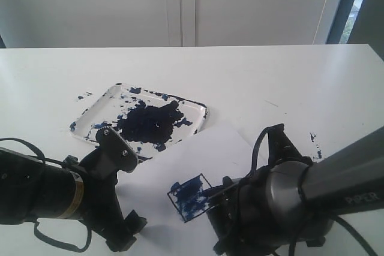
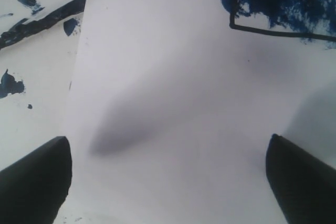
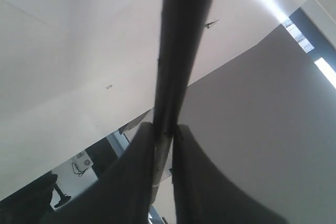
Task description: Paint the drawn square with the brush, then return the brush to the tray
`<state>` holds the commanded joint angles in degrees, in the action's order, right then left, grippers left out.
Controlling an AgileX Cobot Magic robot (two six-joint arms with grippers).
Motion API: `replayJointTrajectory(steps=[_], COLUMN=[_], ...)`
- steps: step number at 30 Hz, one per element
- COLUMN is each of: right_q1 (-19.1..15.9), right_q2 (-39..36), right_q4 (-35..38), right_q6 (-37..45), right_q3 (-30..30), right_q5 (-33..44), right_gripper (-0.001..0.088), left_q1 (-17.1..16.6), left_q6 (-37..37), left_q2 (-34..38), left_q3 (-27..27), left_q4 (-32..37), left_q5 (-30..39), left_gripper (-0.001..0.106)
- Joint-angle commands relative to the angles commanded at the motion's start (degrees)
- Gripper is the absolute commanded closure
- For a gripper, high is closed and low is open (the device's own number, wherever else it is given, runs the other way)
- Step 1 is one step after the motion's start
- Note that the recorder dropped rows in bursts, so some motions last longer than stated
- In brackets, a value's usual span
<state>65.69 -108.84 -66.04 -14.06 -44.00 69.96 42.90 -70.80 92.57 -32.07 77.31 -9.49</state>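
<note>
The drawn square [image 1: 189,196] lies tilted on the white paper [image 1: 201,154], much of it smeared dark blue; one corner of it [image 2: 278,3] shows in the left wrist view. My right gripper [image 1: 227,203] is low beside the square and shut on the thin black brush [image 1: 213,193], whose tip points at the blue smear. In the right wrist view its fingers clamp the brush handle [image 3: 181,51] at the gripper [image 3: 165,140]. My left gripper [image 1: 133,189] hovers open over bare paper left of the square, with nothing between its fingers [image 2: 37,182]. The paint-splattered tray [image 1: 194,107] sits behind it.
The tray's edge [image 2: 31,22] runs close to the paper's left side. Small paint specks [image 1: 314,139] mark the white table [image 1: 270,76] behind the right arm, and a smudge [image 1: 84,96] lies by the tray's far left corner.
</note>
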Motion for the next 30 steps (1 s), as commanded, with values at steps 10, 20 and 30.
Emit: replayJointTrajectory(steps=[10,20,30], right_q1=[6.20,0.57,4.19], right_q2=[0.00,0.00,0.00], right_q4=[2.51,1.87,0.56], right_q6=[0.40,0.40,-0.68], right_q3=[0.10,0.10,-1.87], right_q5=[0.00,0.00,0.00], right_gripper=[0.0868,0.0868,0.0868], left_q1=[0.00,0.00,0.00], left_q6=[-0.05,-0.15,-0.15], left_q2=[0.00,0.00,0.00], left_q3=[0.00,0.00,0.00], left_q4=[0.00,0.00,0.00], left_q5=[0.00,0.00,0.00], left_gripper=[0.000,0.000,0.000])
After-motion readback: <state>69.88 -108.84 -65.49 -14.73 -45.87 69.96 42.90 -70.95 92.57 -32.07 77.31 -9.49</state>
